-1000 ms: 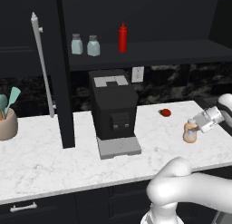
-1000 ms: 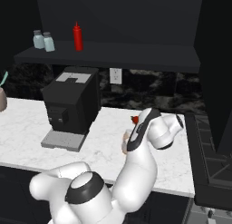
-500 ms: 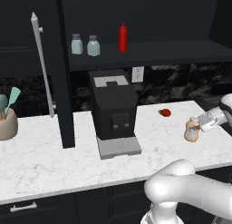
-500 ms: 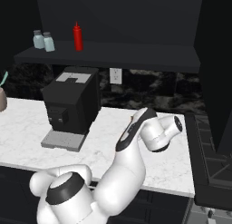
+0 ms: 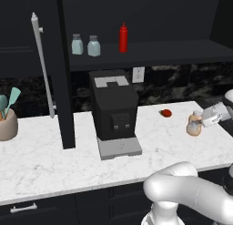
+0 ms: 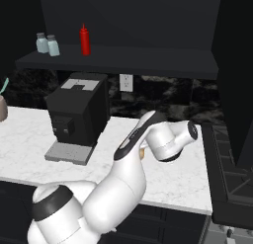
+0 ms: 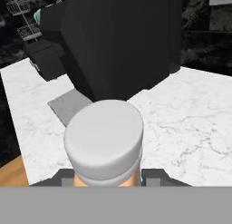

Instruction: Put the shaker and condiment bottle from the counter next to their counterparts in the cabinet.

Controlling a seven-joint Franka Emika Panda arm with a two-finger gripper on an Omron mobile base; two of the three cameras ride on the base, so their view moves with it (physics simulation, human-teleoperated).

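The condiment bottle [image 5: 194,126], squat and orange-tan with a pale cap [image 7: 104,136], is held at the right end of the marble counter [image 5: 54,160]. My gripper [image 5: 199,123] reaches in from the right and is shut on its neck, a finger [image 7: 153,176] showing on each side under the cap. Whether its base touches the counter I cannot tell. In the right base view my arm hides all but an orange sliver of the bottle [image 6: 142,152]. On the cabinet shelf [image 5: 154,53] stand two pale blue-green shakers [image 5: 77,44] [image 5: 93,45] and a tall red squeeze bottle [image 5: 123,38].
A black coffee machine [image 5: 113,111] stands mid-counter, with a small red item [image 5: 166,113] between it and the bottle. The open cabinet door with a grey bar handle [image 5: 42,60] hangs at left. A utensil pot [image 5: 7,125] sits far left. A stove [image 6: 232,176] borders the counter's right end.
My arm's elbow has swung down and round while the hand stayed at the bottle. The bottle has shifted slightly up and to the right with the gripper.
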